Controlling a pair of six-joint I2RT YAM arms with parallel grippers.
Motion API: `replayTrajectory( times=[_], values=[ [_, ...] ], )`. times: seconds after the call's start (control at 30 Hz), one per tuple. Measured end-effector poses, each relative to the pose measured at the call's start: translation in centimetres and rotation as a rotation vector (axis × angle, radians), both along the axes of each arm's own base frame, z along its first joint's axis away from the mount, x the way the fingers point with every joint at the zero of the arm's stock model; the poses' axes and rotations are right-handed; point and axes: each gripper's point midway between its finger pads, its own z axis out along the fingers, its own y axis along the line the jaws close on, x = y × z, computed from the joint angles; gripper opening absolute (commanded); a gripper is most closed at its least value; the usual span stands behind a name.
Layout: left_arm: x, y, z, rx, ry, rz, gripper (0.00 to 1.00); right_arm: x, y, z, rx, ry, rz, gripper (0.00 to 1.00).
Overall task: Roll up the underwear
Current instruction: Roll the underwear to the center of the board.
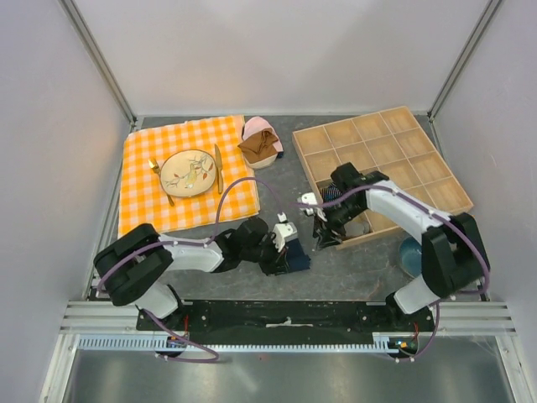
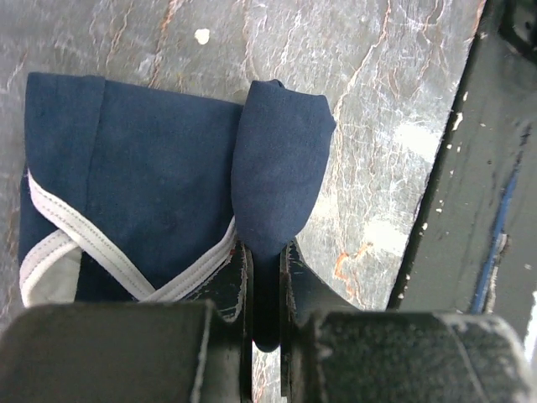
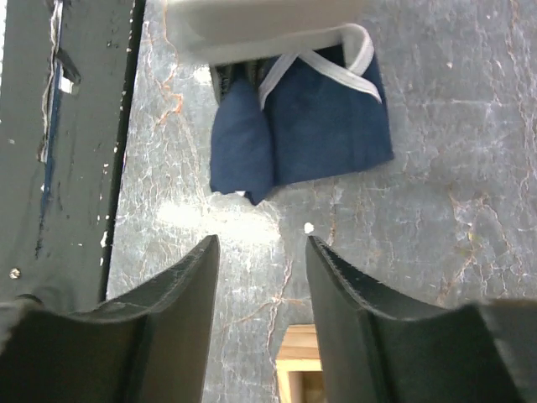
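The navy-blue underwear [image 2: 151,176] with a light trim lies flat on the grey table, near the front middle in the top view [image 1: 295,261]. My left gripper [image 2: 265,252] is shut on a folded edge of it, pinching a navy flap between the fingers. It sits at the garment in the top view [image 1: 283,248]. My right gripper [image 3: 262,243] is open and empty, hovering apart from the underwear [image 3: 310,126], whose near edge shows ahead of its fingertips. In the top view the right gripper [image 1: 321,220] is beside the wooden tray's near-left corner.
A wooden compartment tray [image 1: 382,172] stands at the right. An orange checked cloth [image 1: 231,197] with a plate [image 1: 190,173] and cutlery lies at the left. Brown and pink garments [image 1: 261,143] sit behind. A blue dish [image 1: 411,252] is under the right arm.
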Motion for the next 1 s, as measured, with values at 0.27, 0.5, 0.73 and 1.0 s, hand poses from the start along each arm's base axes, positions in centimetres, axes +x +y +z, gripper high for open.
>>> replayTrajectory(
  times=[0.27,0.5,0.73,1.0],
  values=[
    [0.6,0.6,-0.2,-0.101,0.241,0.061,0.02,-3.7,1.6,-1.5,0.069,-0.257,0.203,0.61],
    [0.8,0.8,-0.4,-0.178,0.441,0.075,0.02,-4.8,4.3,-3.3,0.028,-0.411,0.347,0.61],
    [1.0,0.8,-0.4,-0.229,0.553,0.084,0.03,-4.7,4.2,-5.8,-0.058,-0.449,0.384,0.53],
    [1.3,1.4,-0.2,-0.22,0.545,0.164,0.46,-3.8,5.5,-7.6,-0.13,-0.441,0.395,0.16]
  ],
)
